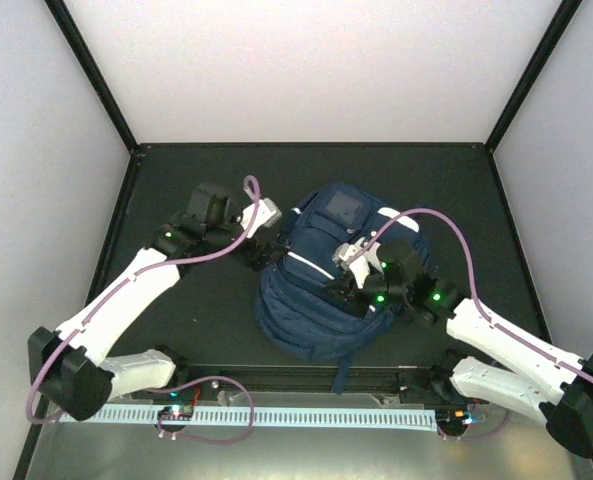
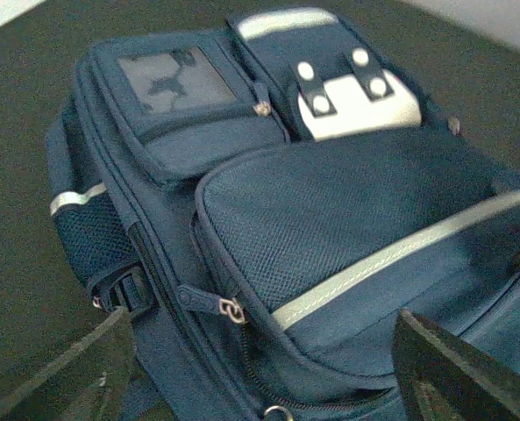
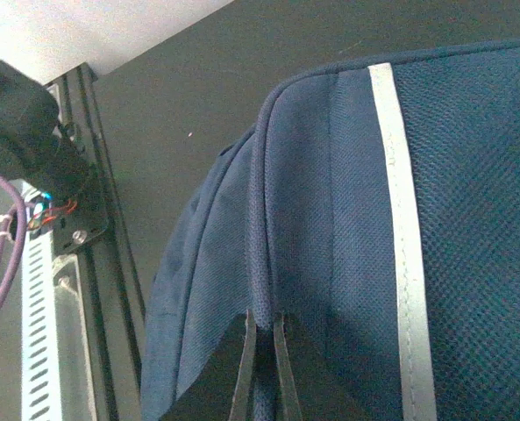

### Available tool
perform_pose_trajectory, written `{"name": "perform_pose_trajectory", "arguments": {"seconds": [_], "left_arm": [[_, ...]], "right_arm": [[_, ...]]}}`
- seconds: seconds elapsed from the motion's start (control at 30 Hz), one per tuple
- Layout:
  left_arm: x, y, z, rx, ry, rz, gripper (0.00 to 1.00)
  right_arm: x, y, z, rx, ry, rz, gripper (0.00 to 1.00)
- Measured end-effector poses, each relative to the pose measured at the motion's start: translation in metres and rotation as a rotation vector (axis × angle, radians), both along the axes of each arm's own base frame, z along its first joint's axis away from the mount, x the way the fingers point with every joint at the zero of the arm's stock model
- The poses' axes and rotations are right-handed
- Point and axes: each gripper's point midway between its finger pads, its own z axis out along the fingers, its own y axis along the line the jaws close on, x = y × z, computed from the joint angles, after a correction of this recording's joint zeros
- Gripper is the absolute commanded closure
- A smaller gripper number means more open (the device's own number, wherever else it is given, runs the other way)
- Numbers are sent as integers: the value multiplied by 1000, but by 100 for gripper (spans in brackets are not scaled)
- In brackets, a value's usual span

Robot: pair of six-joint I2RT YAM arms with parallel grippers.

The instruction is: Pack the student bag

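On the student bag (image 1: 321, 300), your right gripper (image 3: 262, 329) pinches a thin seam (image 3: 261, 219) that may slip free; the left gripper (image 2: 260, 338) gapes.

There is one bag (image 1: 311, 310) on one table (image 1: 196, 170). There are two arms, a left arm (image 1: 126, 290) and a right arm (image 1: 506, 340). There are two grippers, the left gripper (image 2: 268, 368) and the right gripper (image 3: 264, 323), each with two fingers. The left wrist view of the bag shows one window pocket (image 2: 176, 79), one white patch (image 2: 360, 112) with four studs (image 2: 305, 70), and three pale stripes (image 2: 400, 254).
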Motion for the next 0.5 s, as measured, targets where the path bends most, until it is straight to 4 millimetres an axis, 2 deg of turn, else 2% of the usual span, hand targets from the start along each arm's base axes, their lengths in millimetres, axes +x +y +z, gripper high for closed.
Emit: {"name": "perform_pose_trajectory", "arguments": {"seconds": [0.17, 0.37, 0.5], "left_arm": [[4, -5, -16, 129, -57, -145, 34], [18, -13, -33, 257, -100, -304, 43], [33, -15, -46, 337, -102, -367, 48]], "right_arm": [[-8, 1, -7, -7, 15, 41, 98], [-13, 2, -14, -29, 36, 61, 98], [-14, 1, -15, -35, 38, 60, 94]]}}
